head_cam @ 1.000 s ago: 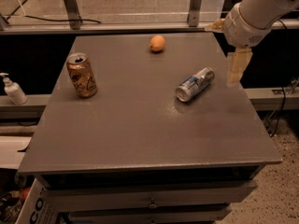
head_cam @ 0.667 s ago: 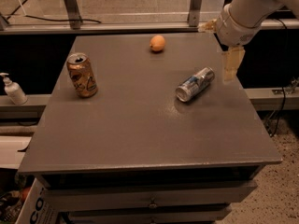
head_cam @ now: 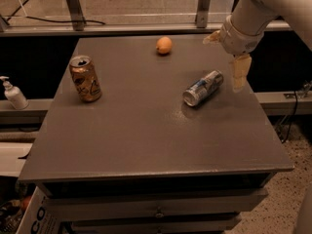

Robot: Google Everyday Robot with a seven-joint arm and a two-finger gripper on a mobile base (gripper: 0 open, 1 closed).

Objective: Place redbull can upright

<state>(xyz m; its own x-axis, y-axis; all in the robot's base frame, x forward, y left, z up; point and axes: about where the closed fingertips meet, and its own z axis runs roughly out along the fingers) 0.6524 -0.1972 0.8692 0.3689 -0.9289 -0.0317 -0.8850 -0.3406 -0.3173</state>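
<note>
The redbull can [head_cam: 203,87], silver and blue, lies on its side on the right half of the grey table [head_cam: 146,130], its silver top pointing to the front left. My gripper [head_cam: 227,55] hangs from the white arm just right of and above the can, not touching it. It is open and empty: one cream finger [head_cam: 240,72] points down beside the can's far end, the other [head_cam: 212,37] sticks out to the left, higher up.
A wider gold-orange can [head_cam: 86,78] stands upright at the left. An orange fruit [head_cam: 164,45] lies at the back centre. A white pump bottle [head_cam: 13,94] stands off the table's left side. The table's right edge is close to the gripper.
The gripper has moved a little to the left and slightly down, closer to the lying can. The can and the other things have not moved.
</note>
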